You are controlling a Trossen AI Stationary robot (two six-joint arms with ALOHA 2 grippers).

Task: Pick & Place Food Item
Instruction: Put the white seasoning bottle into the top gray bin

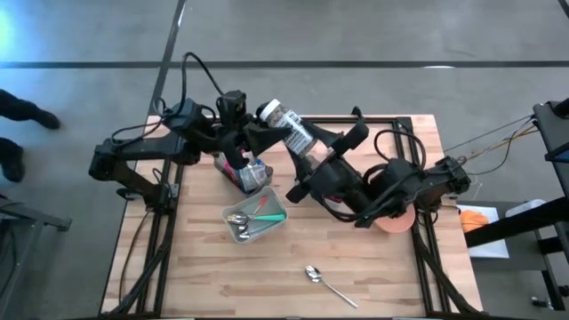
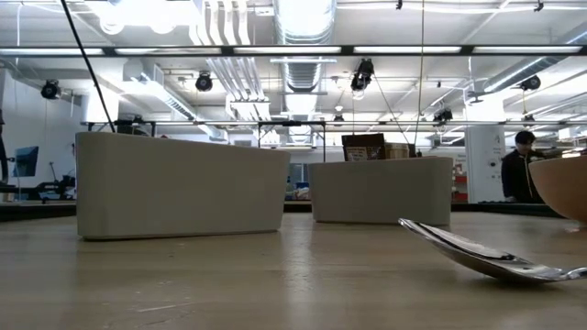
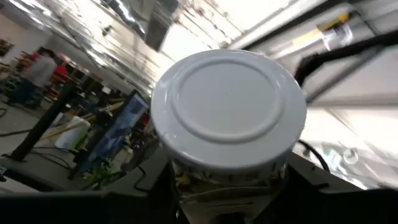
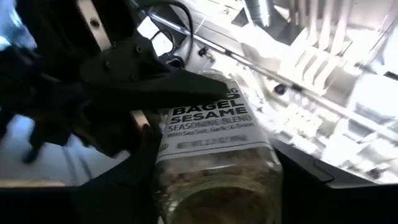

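A clear seasoning jar (image 1: 291, 131) with a white lid (image 1: 269, 110) and a label reading "bagel sesame seasoning blend" (image 4: 211, 121) hangs tilted high over the table's far middle, between my two arms. My left gripper (image 1: 256, 135) comes from the left and is shut on its lid end. My right gripper (image 1: 313, 158) comes from the right and is opening around its lower body. In the left wrist view the lid (image 3: 229, 109) faces the camera. Neither gripper shows in the low view. My left gripper has its two fingers on opposite sides of the jar just below the lid (image 3: 186, 177), coming at it lid-first and along its length. The jar is clear of the table. My right gripper is letting go of the jar's lower body (image 4: 217, 180), still between its two fingers, coming from the base end. The jar is tilted, lid toward the far left.
Below the arms stand a bin of packets (image 1: 247, 171) and a clear tray of cutlery (image 1: 253, 216). A spoon (image 1: 324, 282) lies near the front edge. An orange bowl (image 1: 396, 220) sits at the right. A person (image 2: 520, 165) stands in the room beyond.
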